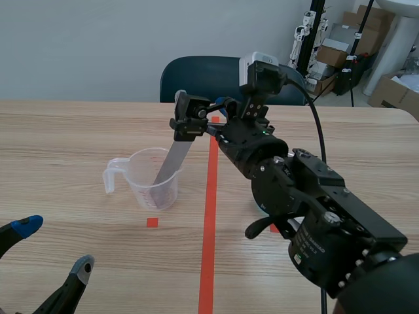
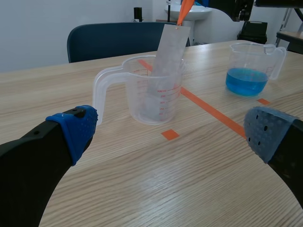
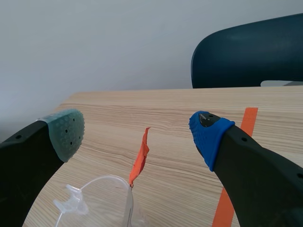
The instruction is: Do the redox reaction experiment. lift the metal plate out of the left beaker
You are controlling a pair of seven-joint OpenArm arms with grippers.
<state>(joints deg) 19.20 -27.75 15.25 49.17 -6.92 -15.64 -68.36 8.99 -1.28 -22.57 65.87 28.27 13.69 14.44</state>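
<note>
Bench (image 1: 65,144): light wood.
Right pincer (image 1: 185,118): wide, either side of the plate's top, not touching it.
Left pincer (image 1: 54,245): wide, low over the bench.
Measuring beaker (image 1: 154,186): clear, upright.
Metal plate (image 1: 171,160): leaning inside the beaker.
Orange tab (image 3: 139,156): on the plate's top.

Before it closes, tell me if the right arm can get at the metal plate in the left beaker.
Probably yes: the right tool is open, either side of the metal plate where its top stands clear above the beaker, with nothing between.
</note>
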